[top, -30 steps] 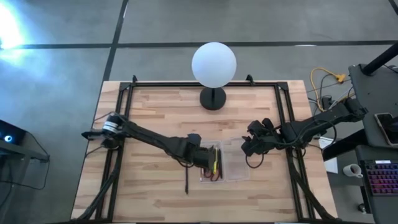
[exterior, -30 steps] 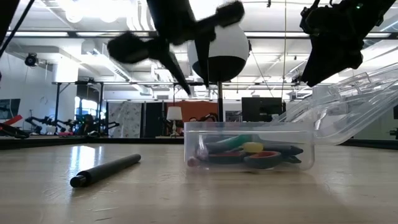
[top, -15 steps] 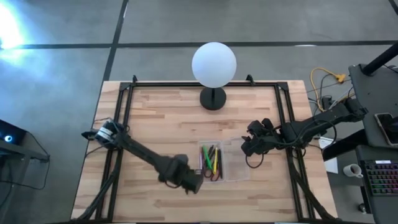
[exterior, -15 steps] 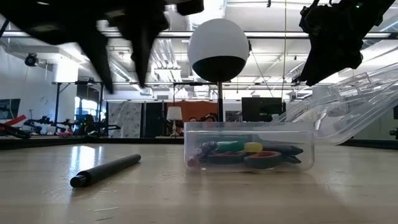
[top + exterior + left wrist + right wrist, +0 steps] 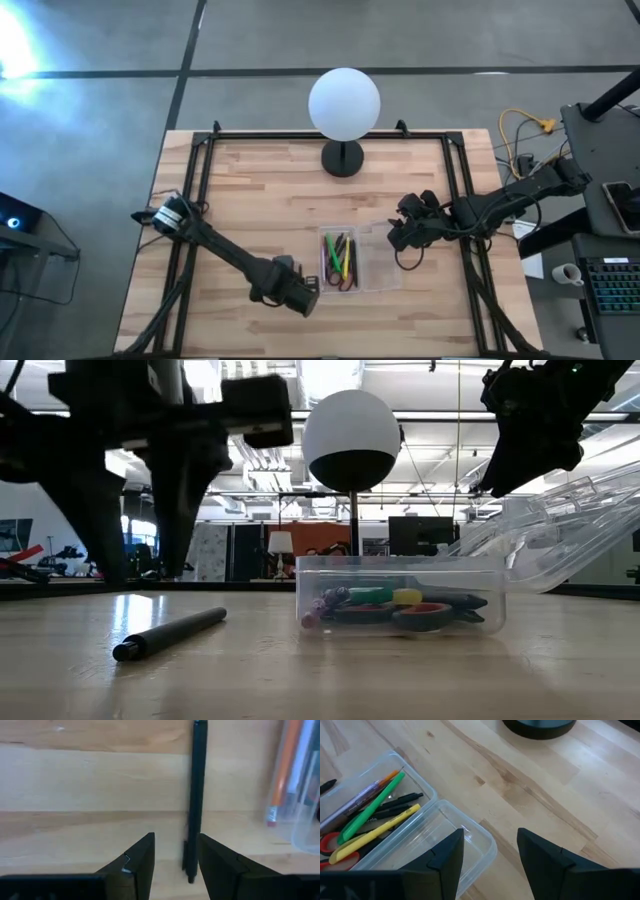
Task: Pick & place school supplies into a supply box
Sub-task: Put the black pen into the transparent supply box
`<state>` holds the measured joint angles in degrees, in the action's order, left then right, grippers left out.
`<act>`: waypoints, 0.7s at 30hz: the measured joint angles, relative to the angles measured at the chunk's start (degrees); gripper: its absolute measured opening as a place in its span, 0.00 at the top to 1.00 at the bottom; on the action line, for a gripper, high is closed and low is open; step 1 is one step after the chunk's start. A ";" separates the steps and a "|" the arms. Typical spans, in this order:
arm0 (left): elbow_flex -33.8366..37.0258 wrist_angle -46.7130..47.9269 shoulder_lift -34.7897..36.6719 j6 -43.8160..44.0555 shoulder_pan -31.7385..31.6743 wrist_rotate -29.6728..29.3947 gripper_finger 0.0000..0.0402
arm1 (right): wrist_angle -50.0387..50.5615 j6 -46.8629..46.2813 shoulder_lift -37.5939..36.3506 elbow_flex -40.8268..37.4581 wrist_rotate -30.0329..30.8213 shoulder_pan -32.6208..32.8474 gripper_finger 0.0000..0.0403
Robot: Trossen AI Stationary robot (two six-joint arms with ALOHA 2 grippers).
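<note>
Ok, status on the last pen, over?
Left claw open, low over the black pen beside the clear plastic box. Right claw open, waiting above the lid. Nothing blocking.

matt black pen [image 5: 198, 795], clear plastic box [image 5: 395, 837], wooden table [image 5: 260, 190]

Right gripper [image 5: 487, 865] fingers apart at frame bottom, above clear supply box [image 5: 427, 790] w/ open lid [image 5: 445, 840]. Inside, left of frame: green pen [image 5: 372, 807], yellow pen [image 5: 380, 830], black pen [image 5: 395, 802], red scissors [image 5: 330, 842]. Black lamp base [image 5: 540, 727] at top.
</note>
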<state>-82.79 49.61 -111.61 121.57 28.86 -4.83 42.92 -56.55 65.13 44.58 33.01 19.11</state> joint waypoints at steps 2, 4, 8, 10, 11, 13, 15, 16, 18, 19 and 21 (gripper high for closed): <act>1.14 -2.55 0.00 -0.04 -0.49 -0.43 0.68 | 0.00 0.00 0.00 0.00 0.00 0.00 0.56; 2.15 -7.25 0.00 -1.25 -1.08 -2.33 0.68 | -0.02 0.00 0.01 0.00 0.00 0.00 0.56; 2.35 -8.84 -1.24 -4.20 -2.45 -2.64 0.69 | -0.04 0.00 0.00 0.00 0.00 0.00 0.56; 1.30 -6.64 -3.14 -5.03 -2.76 -2.14 0.70 | 0.02 0.00 0.00 0.00 0.00 0.00 0.56; 0.53 -5.84 -3.96 -5.33 -2.86 -1.90 0.71 | -0.06 0.00 0.01 0.00 0.02 -0.02 0.56; -1.03 -5.20 -5.28 -6.54 -3.01 -1.59 0.72 | -0.29 0.00 0.01 0.00 0.01 -0.01 0.56; -2.57 -3.63 -6.90 -7.68 -3.07 -1.50 0.73 | -0.43 0.00 0.00 0.00 0.00 -0.02 0.56; -3.51 -2.34 -7.51 -8.30 -3.06 -1.45 0.73 | -0.44 0.00 0.00 0.00 0.02 -0.04 0.56; -5.07 0.48 -9.00 -9.61 -3.06 -1.18 0.75 | -0.44 0.00 0.00 0.00 0.02 -0.04 0.56; -5.62 1.49 -9.50 -10.25 -3.06 -0.97 0.76 | -0.46 0.00 0.00 0.00 0.01 -0.02 0.56; -5.87 2.43 -10.31 -12.02 -3.06 -0.15 0.80 | -0.45 0.00 0.00 0.00 0.00 -0.02 0.56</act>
<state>-88.66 52.04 -121.92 109.55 25.80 -4.99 42.47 -56.55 65.12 44.58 33.02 19.09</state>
